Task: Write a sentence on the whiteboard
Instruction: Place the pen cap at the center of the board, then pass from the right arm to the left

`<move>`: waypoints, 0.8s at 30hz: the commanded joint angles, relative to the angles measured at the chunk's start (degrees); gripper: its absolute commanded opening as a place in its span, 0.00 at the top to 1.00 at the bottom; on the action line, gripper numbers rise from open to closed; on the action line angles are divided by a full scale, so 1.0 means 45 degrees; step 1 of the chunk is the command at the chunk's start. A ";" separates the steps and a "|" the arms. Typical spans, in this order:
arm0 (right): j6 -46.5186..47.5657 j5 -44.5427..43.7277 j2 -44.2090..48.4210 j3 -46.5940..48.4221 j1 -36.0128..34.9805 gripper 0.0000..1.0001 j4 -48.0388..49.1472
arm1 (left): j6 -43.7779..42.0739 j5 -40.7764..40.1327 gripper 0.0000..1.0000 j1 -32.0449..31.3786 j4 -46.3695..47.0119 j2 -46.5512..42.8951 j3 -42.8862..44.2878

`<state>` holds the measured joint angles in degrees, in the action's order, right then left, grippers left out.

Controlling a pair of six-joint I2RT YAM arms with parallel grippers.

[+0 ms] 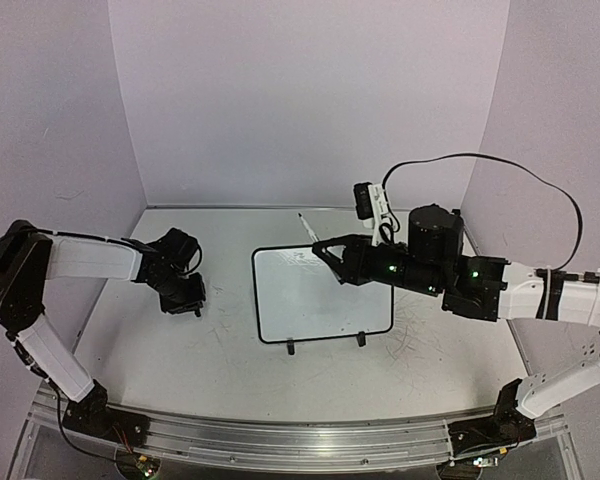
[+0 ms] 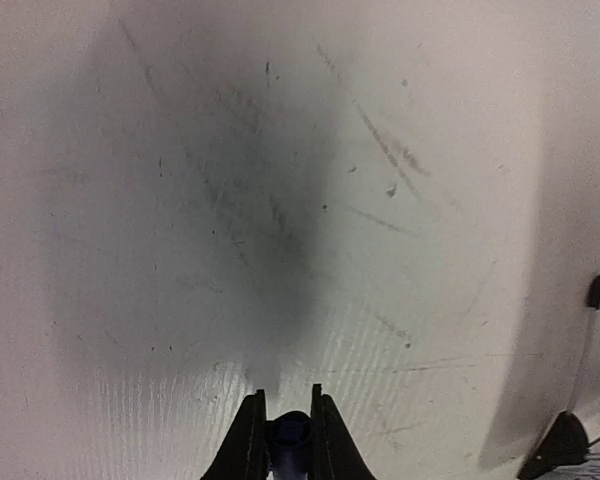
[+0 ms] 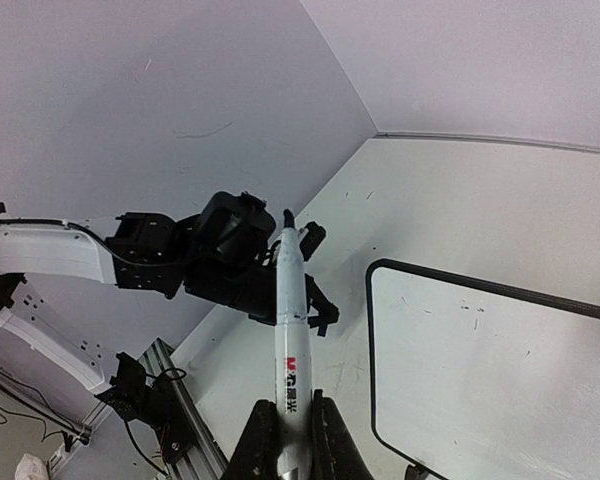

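right gripper point(image 1: 325, 250) clamps a white marker point(image 1: 305, 225) over the whiteboard's point(image 1: 320, 300) far edge; left of the whiteboard, left gripper point(image 2: 282, 410) pinches a small dark-blue piece point(image 2: 292, 435) above the table point(image 1: 220, 350).

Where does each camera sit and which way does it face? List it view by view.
Top external: above and behind the bases, looking down on the whiteboard, both arms showing.
Left wrist: pointing down at the scuffed tabletop; left fingers pinch a blue cap.
Right wrist: looking along the marker in the right fingers toward the left arm.
Shared: top and right wrist both show the whiteboard and left arm.
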<state>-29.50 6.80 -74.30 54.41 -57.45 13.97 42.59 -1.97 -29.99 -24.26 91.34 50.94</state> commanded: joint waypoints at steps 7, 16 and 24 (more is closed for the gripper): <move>0.0344 -0.0275 0.0467 0.0035 -0.0015 1.00 -0.0001 | -0.0855 0.0026 0.88 -0.0119 -0.0497 0.1435 0.0560; 0.0979 -0.0509 0.0422 0.0037 -0.0002 1.00 -0.0500 | -0.1132 -0.0337 0.55 -0.0132 -0.1229 -0.1478 0.1417; 0.3176 0.0077 0.0153 0.0474 0.0005 1.00 -0.1826 | -0.3150 0.4431 0.25 -0.1804 0.1175 -0.4613 0.3299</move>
<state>-21.61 5.89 -73.67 54.33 -57.45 8.70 34.38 2.95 -32.22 -28.32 76.59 60.27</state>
